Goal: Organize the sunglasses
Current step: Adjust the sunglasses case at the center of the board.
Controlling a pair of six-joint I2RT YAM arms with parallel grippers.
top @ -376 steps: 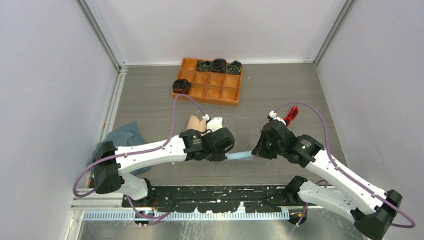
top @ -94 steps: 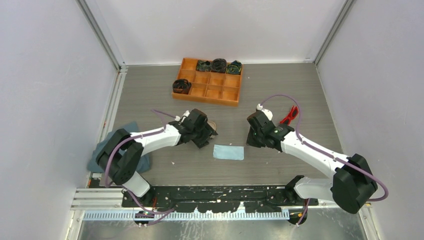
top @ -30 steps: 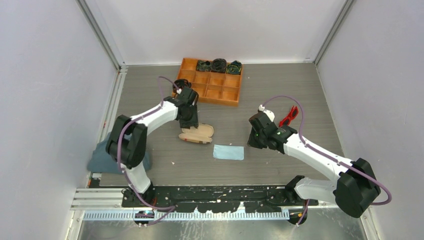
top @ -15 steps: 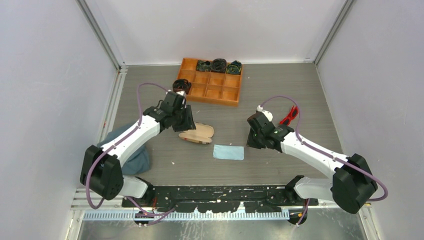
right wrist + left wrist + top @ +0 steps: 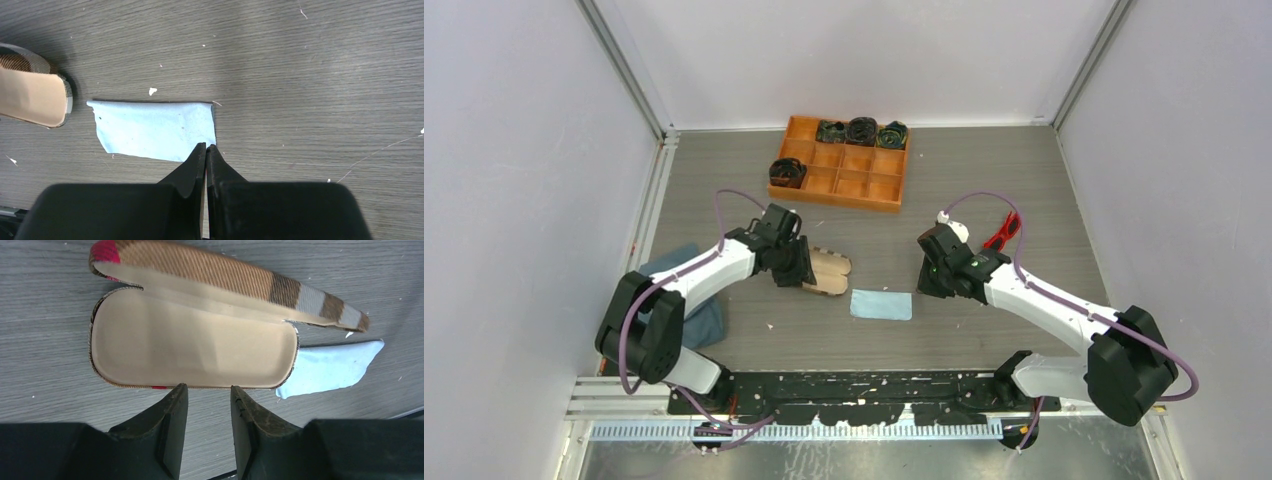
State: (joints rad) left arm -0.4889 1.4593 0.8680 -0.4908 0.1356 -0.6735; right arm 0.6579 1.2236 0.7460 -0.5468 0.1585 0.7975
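Note:
The red sunglasses (image 5: 1004, 232) lie on the table at the right, behind my right arm; neither wrist view shows them. The tan plaid glasses case (image 5: 830, 271) lies open at the middle; the left wrist view shows its beige lining (image 5: 190, 347) and raised lid (image 5: 225, 280). My left gripper (image 5: 807, 274) is open and empty, its fingertips (image 5: 178, 392) at the case's near edge. The light blue cloth (image 5: 881, 304) lies flat to the right of the case. My right gripper (image 5: 922, 288) is shut and empty, just above the cloth's right corner (image 5: 200, 120).
An orange compartment tray (image 5: 844, 185) holding dark rolled items stands at the back, with one dark roll (image 5: 787, 172) at its left edge. A grey-blue cloth heap (image 5: 674, 295) lies by the left wall. Grey walls close in both sides.
My left arm swung back from beside the tray to the case's left side; the case now lies open with its lid up. The right arm has barely moved.

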